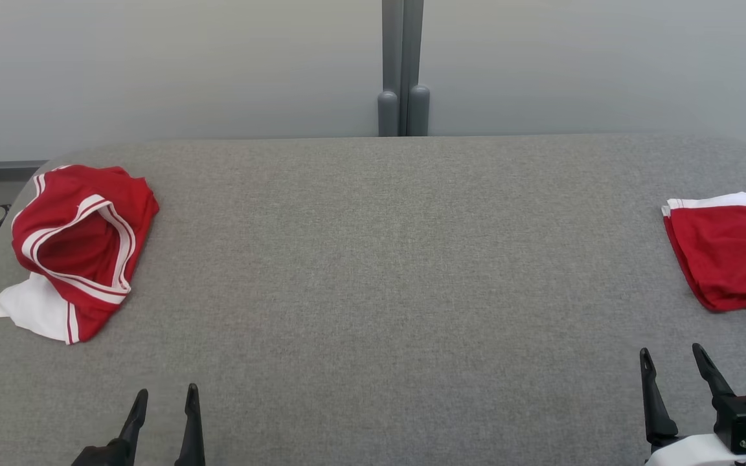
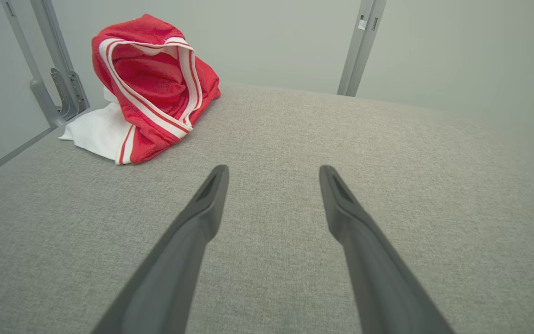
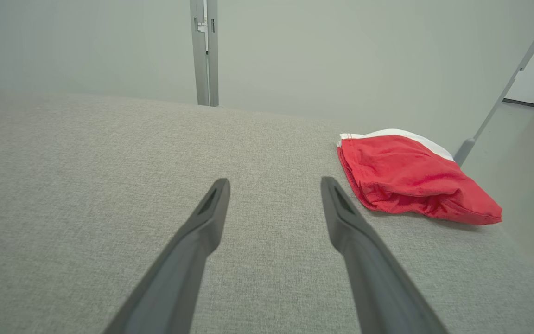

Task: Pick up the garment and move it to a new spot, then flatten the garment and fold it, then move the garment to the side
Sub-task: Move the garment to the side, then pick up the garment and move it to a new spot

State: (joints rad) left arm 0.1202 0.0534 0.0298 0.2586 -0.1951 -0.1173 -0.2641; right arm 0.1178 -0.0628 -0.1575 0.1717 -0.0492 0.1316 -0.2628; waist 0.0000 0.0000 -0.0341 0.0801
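A crumpled red garment point(image 1: 81, 243) with white stripes and a white panel lies in a heap at the left of the grey table point(image 1: 386, 272); the left wrist view shows the same garment point(image 2: 151, 88) ahead and to the left. My left gripper point(image 1: 166, 395) point(image 2: 274, 174) stands open near the front edge, well short of it, with nothing between its fingers. At the lower right my right gripper point(image 1: 673, 355) point(image 3: 275, 184) is open and empty too. A folded red garment point(image 1: 732, 252) point(image 3: 410, 178) rests flat at the table's right edge, beyond the right gripper.
A grey upright post point(image 1: 403, 68) stands behind the table's far edge against a pale wall. Metal frame legs point(image 2: 47, 69) rise past the table's left side. Beyond the right edge lies bare floor point(image 3: 526, 153).
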